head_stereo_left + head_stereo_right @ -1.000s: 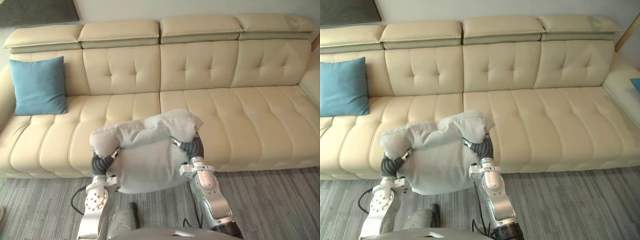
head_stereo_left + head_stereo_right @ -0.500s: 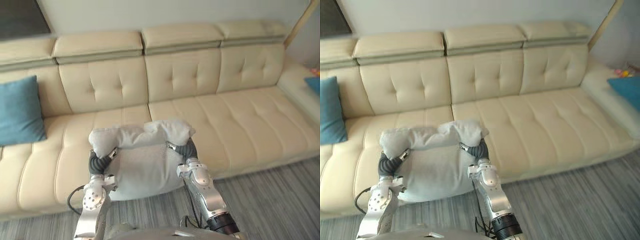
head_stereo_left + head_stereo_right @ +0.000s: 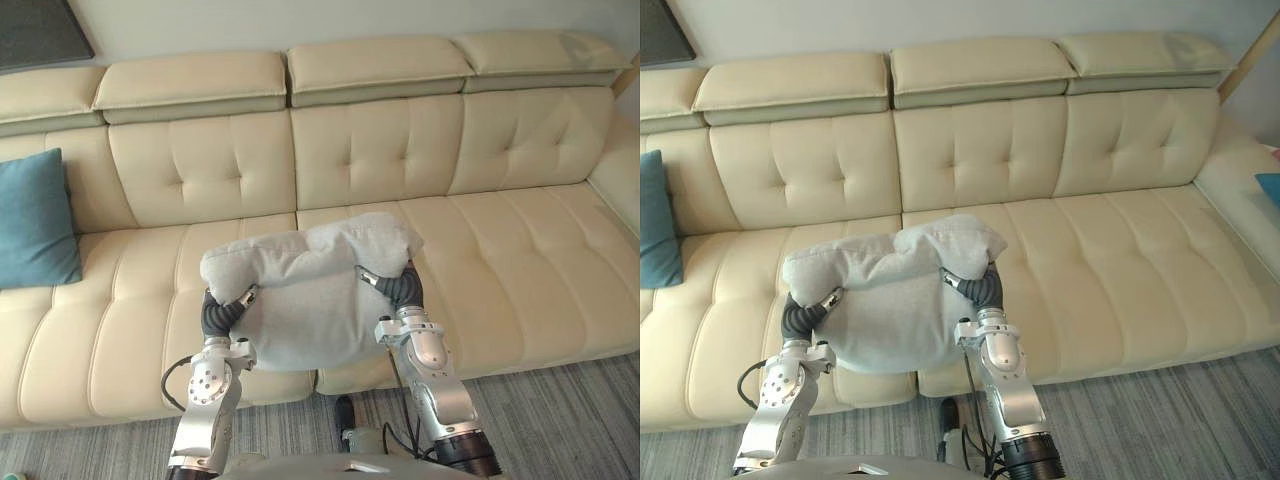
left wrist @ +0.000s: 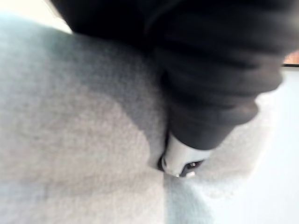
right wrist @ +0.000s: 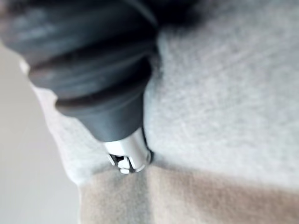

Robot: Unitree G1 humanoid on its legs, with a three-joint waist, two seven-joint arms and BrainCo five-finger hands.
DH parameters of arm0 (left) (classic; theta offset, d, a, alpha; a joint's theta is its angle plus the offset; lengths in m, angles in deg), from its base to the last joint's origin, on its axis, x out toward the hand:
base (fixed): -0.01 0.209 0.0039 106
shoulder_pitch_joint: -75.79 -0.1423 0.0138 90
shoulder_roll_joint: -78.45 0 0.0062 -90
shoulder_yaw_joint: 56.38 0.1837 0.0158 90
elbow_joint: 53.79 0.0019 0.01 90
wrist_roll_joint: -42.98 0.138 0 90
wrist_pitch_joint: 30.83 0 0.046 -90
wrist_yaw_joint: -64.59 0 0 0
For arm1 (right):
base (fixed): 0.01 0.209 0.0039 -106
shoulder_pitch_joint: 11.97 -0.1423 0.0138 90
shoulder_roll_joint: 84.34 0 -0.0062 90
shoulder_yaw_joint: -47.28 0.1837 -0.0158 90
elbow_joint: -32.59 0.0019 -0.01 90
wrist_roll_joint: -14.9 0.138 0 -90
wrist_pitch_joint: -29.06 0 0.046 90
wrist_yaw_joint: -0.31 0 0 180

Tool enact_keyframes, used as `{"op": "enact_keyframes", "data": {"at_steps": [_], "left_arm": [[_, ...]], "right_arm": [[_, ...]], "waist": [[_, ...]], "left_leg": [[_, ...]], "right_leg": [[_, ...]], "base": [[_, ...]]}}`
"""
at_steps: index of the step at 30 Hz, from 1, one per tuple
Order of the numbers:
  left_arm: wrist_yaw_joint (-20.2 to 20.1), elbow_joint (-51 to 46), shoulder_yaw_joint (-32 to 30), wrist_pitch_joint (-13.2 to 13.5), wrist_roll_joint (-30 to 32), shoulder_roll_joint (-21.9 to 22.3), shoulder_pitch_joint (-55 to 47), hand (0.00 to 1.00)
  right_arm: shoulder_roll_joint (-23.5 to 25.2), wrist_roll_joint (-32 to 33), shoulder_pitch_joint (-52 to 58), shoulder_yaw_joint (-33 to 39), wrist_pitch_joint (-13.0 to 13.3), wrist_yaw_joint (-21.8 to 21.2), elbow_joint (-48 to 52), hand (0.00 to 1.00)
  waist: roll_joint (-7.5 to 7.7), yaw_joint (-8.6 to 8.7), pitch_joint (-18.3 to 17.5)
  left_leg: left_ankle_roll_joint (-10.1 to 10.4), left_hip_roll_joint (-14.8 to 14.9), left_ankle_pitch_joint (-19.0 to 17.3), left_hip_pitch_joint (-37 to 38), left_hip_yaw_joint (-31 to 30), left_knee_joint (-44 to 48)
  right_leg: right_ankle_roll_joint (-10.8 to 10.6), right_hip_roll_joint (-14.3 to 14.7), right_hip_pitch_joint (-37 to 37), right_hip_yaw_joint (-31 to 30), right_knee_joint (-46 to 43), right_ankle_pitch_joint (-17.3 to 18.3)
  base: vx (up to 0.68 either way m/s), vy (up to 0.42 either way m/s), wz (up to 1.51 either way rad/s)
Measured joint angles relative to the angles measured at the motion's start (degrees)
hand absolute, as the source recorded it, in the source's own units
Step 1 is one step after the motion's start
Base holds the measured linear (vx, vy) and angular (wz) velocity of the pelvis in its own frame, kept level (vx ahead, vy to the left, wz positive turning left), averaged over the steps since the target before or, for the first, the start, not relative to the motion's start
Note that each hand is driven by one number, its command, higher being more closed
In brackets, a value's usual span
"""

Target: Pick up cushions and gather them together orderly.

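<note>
Cushions in two colours. Grey cushion [image 3: 300,325] held up off the floor between both arms, in front of the seat edge of the cream sofa [image 3: 500,250], roughly level with the seam between the two middle seats. Left robot hand [image 3: 218,312] pressed into its left side, right robot hand [image 3: 398,288] into its right side, both tucked under the slumping upper fold of the fabric. Lower part hanging flat and smooth between the wrists, top part bunched and rounded. Same story from both wrist views: grey fabric bulging close round each robot hand. Open, closed or gripping: gripping, both of them. Blue cushion [image 3: 35,215] propped upright against the backrest at the far left end of the sofa, well apart from the grey cushion. Edge of a second blue cushion [image 3: 1270,187] at the far right, on the sofa's side section. Striped grey carpet [image 3: 560,400] along the sofa front.
</note>
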State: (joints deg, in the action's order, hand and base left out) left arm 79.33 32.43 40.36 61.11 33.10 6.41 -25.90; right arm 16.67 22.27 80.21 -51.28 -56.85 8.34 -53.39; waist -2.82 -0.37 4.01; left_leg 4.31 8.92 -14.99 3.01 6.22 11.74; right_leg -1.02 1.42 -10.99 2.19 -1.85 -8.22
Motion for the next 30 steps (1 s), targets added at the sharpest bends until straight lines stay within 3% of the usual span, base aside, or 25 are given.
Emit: {"op": "enact_keyframes", "data": {"at_steps": [2, 7, 10, 13, 19, 24, 30], "left_arm": [[0.0, 0.02, 0.04, -0.02, 0.03, -0.23, -0.27, 1.0], [0.08, 0.35, 0.1, -0.17, 0.57, -1.35, 0.17, 1.0], [2.67, 3.66, -0.02, -0.27, 1.12, -2.67, 5.32, 1.0], [8.29, 5.03, -1.15, -0.27, 0.26, -4.64, 16.92, 1.0], [15.76, 4.66, -2.52, -0.19, 0.04, -6.7, 30.99, 1.0], [20.13, 7.34, -3.13, -0.24, 0.2, -9.62, 44.02, 1.0], [20.84, 14.32, -4.95, -0.73, 2.35, -12.27, 61.07, 1.0]], "right_arm": [[0.5, 0.0, 0.48, 0.18, -0.05, -0.08, -0.62, 1.0], [1.27, 0.0, 0.44, 0.22, -0.35, -0.01, -1.68, 1.0], [1.22, -0.03, -4.64, -0.25, -0.46, 1.12, -4.82, 1.0], [1.28, -0.28, -16.04, -0.84, -0.53, 5.37, -4.71, 1.0], [2.12, -1.19, -25.78, -2.2, -0.43, 12.77, 0.7, 1.0], [2.37, -4.69, -34.6, -1.68, -0.43, 19.97, 0.65, 1.0], [3.93, -7.65, -46.67, 3.09, -0.41, 24.58, -1.99, 1.0]], "waist": [[0.14, -0.5, -0.15], [0.34, -0.66, -0.27], [0.91, -1.34, 0.23], [2.19, -1.58, 1.15], [1.7, -2.7, 1.89], [1.23, -2.93, 2.49], [-1.03, -4.18, 5.48]], "left_leg": [[0.28, -0.86, 0.16, 0.26, 0.12, -0.91], [0.27, -1.64, 0.1, 0.38, 0.37, -0.87], [0.67, -1.72, -0.1, -0.71, 1.51, 0.25], [1.54, -1.65, -1.81, -12.06, 1.51, 8.9], [2.11, 0.58, -4.33, -23.63, 1.5, 18.73], [2.84, 0.56, -3.39, -29.6, 1.68, 20.06], [3.07, 0.47, -2.07, -34.37, 1.48, 20.02]], "right_leg": [[-0.19, -0.56, 2.17, -0.54, 5.19, -3.09], [-0.35, -1.23, 2.83, -1.26, 6.52, -4.13], [-0.26, -1.76, 1.69, -1.56, 6.52, -4.97], [0.07, -2.46, -5.9, -1.55, 6.49, -8.27], [0.54, -1.71, -12.94, -1.02, 6.48, -9.15], [0.72, -2.64, -17.85, -0.25, 6.44, -10.96], [0.89, -3.41, -21.87, 0.96, 6.43, -12.7]], "base": [[-0.03, 0.105, -0.01], [-0.05, 0.077, -0.05], [-0.08, 0.033, -0.14], [-0.26, 0.043, -0.05], [-0.22, 0.047, -0.04], [-0.16, 0.057, 0.11], [-0.11, 0.054, 0.15]]}}
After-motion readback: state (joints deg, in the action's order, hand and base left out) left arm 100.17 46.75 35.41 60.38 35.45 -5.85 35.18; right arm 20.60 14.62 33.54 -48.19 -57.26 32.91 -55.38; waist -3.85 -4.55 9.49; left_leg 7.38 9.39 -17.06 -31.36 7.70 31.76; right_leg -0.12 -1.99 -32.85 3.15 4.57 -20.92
